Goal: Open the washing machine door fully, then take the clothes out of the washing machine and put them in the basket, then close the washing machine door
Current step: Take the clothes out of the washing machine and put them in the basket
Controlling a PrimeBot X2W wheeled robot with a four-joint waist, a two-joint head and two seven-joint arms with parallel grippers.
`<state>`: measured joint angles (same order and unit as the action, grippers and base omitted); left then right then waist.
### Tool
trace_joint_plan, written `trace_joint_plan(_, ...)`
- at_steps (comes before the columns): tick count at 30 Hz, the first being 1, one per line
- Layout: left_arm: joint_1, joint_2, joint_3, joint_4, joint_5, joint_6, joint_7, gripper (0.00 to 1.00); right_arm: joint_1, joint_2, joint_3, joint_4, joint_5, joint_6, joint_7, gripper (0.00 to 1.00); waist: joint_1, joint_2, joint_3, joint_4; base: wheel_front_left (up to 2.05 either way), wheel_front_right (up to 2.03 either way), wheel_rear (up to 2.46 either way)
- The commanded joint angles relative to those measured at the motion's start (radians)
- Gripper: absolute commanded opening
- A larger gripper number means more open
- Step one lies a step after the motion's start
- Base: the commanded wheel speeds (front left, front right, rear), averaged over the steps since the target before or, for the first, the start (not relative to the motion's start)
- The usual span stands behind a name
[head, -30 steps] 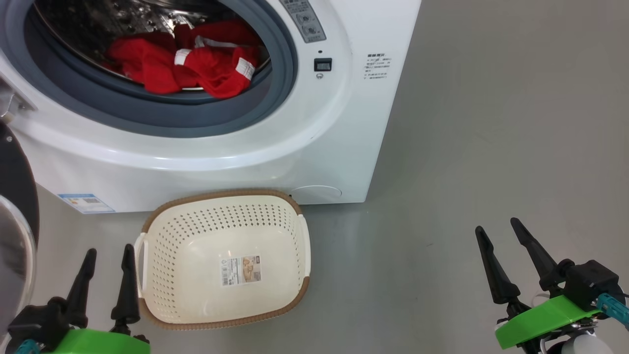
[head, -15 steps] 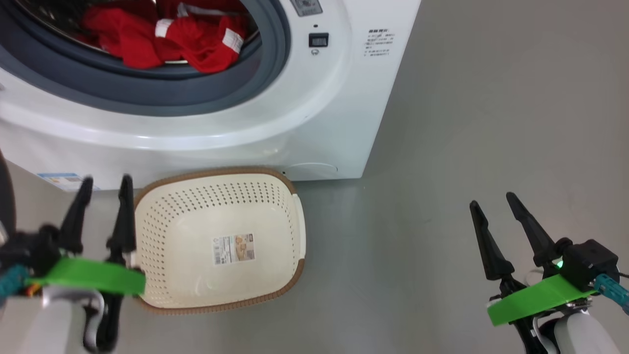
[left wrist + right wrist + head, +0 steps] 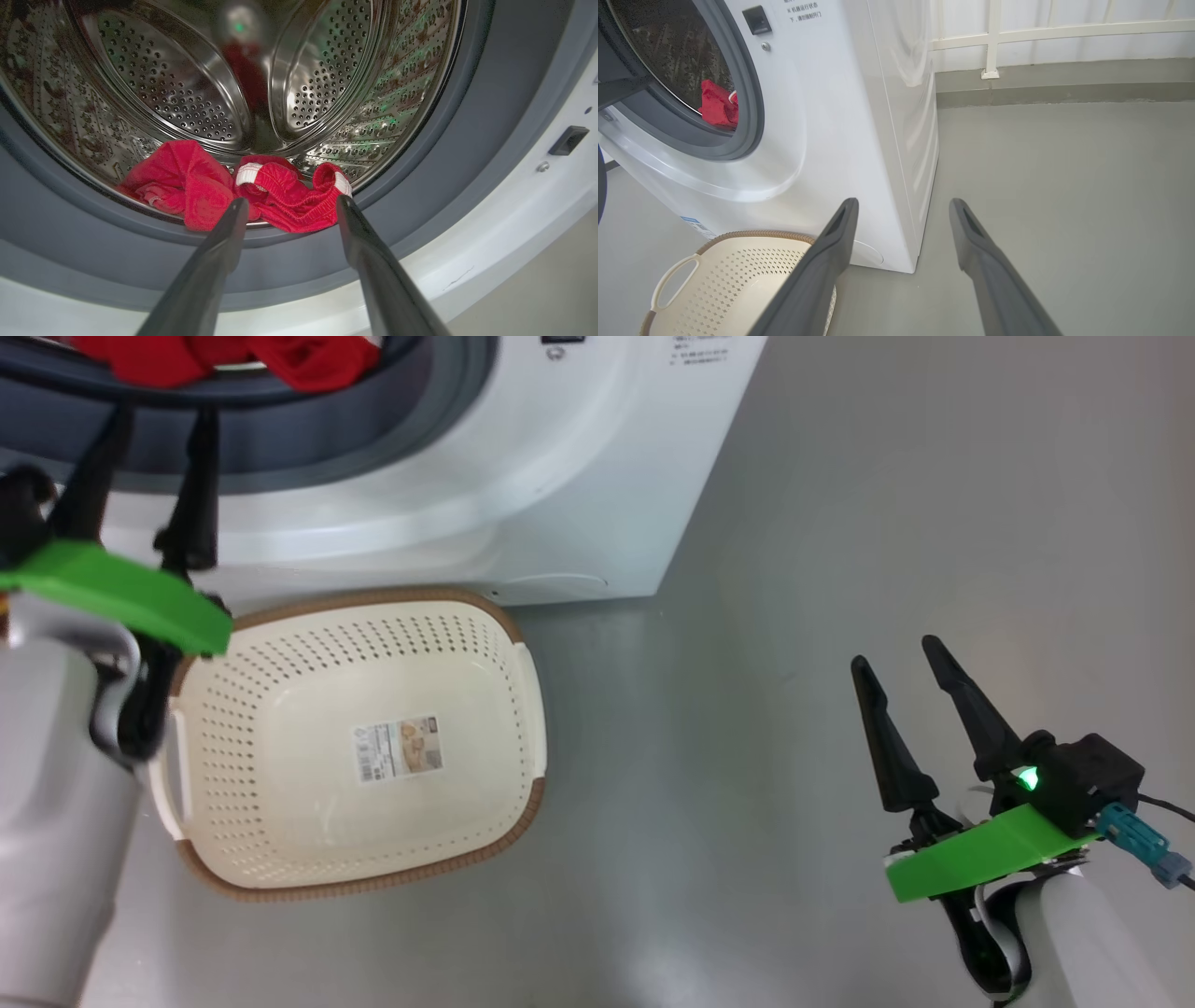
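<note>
Two grippers were recorded, each with its fingers spread and nothing between them. The left gripper (image 3: 159, 420) stood at the upper left of the head view, with its dark fingers pointing up the frame across the grey rubber ring (image 3: 373, 429) of the washing machine (image 3: 579, 476). In the left wrist view, the two fingertips framed the clothes (image 3: 196, 182), a heap of bright red fabric with white trim. The heap lay at the bottom front of the perforated steel drum (image 3: 163, 93) and spilled over its lower lip onto the ring. Whether the tips touched the fabric could not be told. The mouth of the drum stood uncovered.

The basket (image 3: 373, 599) sat on the grey floor (image 3: 794, 523) at the lower left centre of the head view, just before the base of the machine. It was upright, and the sticker (image 3: 400, 749) on its bottom showed in full. The left gripper overlapped the basket's upper left corner in that view.

The right gripper (image 3: 894, 653) hung at the lower right of the head view over bare floor, well apart from basket and machine. A small green lamp (image 3: 1027, 777) was lit on its wrist housing. In the right wrist view, its fingers pointed past the machine's white side panel toward a white railing (image 3: 990, 37) at the upper right.
</note>
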<state>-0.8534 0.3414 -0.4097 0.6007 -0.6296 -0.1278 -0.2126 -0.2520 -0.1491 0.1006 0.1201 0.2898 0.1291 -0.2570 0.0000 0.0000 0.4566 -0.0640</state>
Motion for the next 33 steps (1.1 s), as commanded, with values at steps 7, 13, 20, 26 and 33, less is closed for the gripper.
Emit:
trace_joint_plan(7,-0.232,0.082,-0.135,0.137,-0.099,-0.003,0.056,1.0,-0.04,0.027,0.055,-0.022,-0.022,0.002,-0.005,1.0,0.0,0.0,0.094,-0.07,0.0,0.0,0.0)
trace_joint_plan(13,-0.335,0.117,-0.275,0.219,-0.161,-0.003,0.104,1.0,-0.064,0.042,0.085,-0.017,-0.024,0.002,-0.005,1.0,0.0,0.0,0.127,-0.105,0.0,0.0,0.0)
trace_joint_plan(20,-0.412,0.154,-0.392,0.266,-0.228,-0.003,0.135,1.0,-0.081,0.05,0.108,-0.012,-0.022,0.002,-0.005,1.0,0.0,0.0,0.149,-0.134,0.0,0.0,0.0)
trace_joint_plan(26,-0.481,0.191,-0.498,0.3,-0.289,-0.003,0.136,1.0,-0.09,0.056,0.132,-0.009,-0.02,0.002,-0.005,1.0,0.0,0.0,0.164,-0.161,0.0,0.0,0.0)
trace_joint_plan(33,-0.518,0.219,-0.581,0.329,-0.351,-0.003,0.136,1.0,-0.097,0.057,0.148,-0.008,-0.017,0.002,-0.005,1.0,0.0,0.0,0.173,-0.184,0.0,0.0,0.0)
